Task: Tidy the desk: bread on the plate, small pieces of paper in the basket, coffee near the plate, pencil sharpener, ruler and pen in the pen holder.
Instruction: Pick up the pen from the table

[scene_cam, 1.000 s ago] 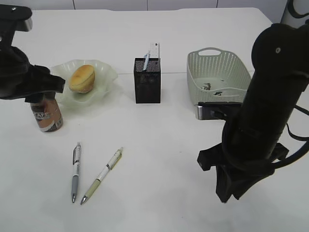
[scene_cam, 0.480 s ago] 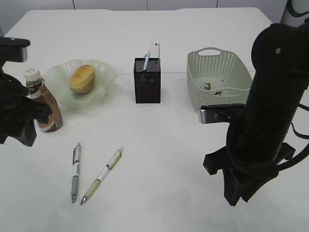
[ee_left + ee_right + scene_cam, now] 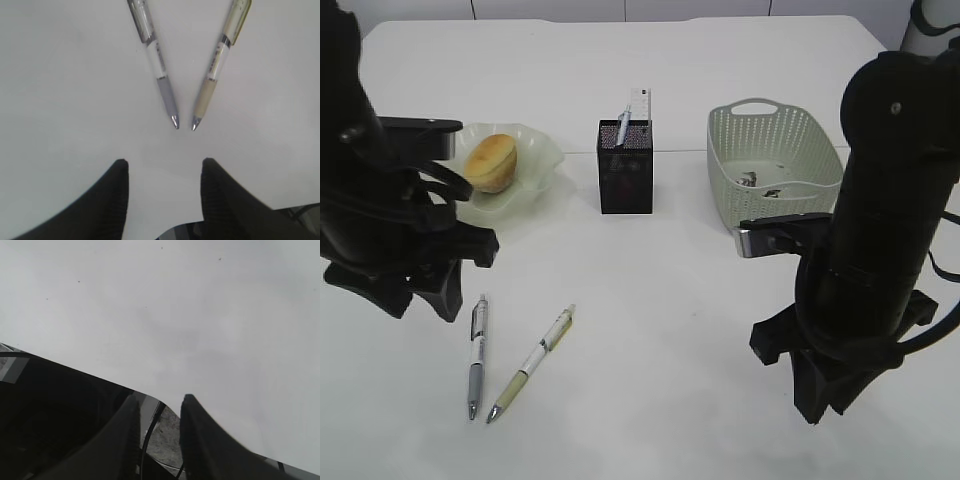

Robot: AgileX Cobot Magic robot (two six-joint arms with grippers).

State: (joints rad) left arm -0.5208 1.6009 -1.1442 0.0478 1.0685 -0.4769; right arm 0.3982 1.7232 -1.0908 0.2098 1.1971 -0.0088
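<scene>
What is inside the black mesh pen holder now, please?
From the pen holder two things stick up: a whitish ruler and a slim pale-blue item, seemingly a pen. The dark mesh hides anything lower inside.

The left arm (image 3: 390, 220) hides the coffee and part of the plate (image 3: 535, 150).

Desk (image 3: 650, 300): plain white. Pen holder (image 3: 625, 178): black mesh, the reference landmark. Left of it, plate (image 3: 535, 160): pale green, translucent; bread (image 3: 490, 162): golden-brown, paler yellow underneath. Right of it, basket (image 3: 775, 150): pale grey-green, perforated woven pattern. In front of it, to the left, one pen (image 3: 477, 355): clear and white with grey grip; the other pen (image 3: 532, 362): pale yellow-green and white with beige grip.
</scene>
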